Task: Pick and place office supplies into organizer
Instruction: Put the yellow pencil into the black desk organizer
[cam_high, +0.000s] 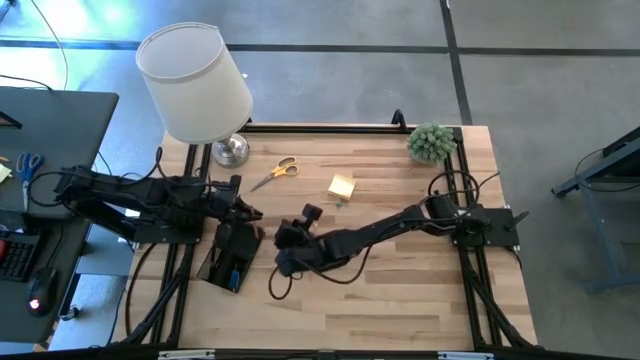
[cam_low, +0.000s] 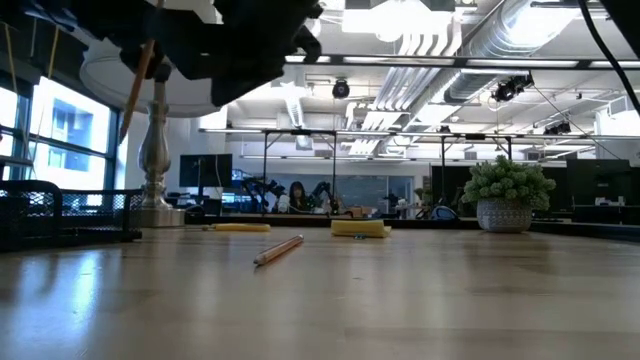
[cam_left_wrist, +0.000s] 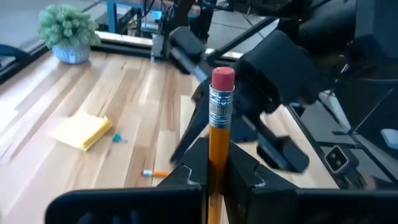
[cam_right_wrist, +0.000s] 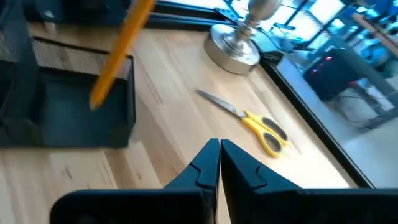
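Observation:
My left gripper (cam_high: 246, 212) hovers above the black organizer (cam_high: 230, 256) and is shut on a wooden pencil (cam_left_wrist: 217, 134), pink eraser (cam_left_wrist: 222, 79) uppermost. The right wrist view shows that pencil (cam_right_wrist: 120, 46) hanging over the organizer (cam_right_wrist: 68, 102). My right gripper (cam_right_wrist: 219, 154) is shut and empty, well above the table just right of the organizer. A second pencil (cam_low: 278, 249) lies flat on the table. The yellow-handled scissors (cam_high: 276, 171), the yellow sticky-note pad (cam_high: 341, 186) and a small blue piece (cam_left_wrist: 116, 138) also lie on the wood. My left gripper pinches the pencil's shaft (cam_left_wrist: 217, 163) between its two fingers, a short way below the metal ferrule. The pencil is lifted clear and hangs tilted below the fingers, its lower end (cam_low: 123, 132) above the organizer.
A white-shaded lamp (cam_high: 195, 82) with a chrome base (cam_right_wrist: 239, 45) stands at the table's far left. The green plant (cam_high: 432, 142) sits at the far right corner. A desk with blue-handled scissors (cam_high: 27, 164) is beyond the table's left edge. Bare wood spans the near side.

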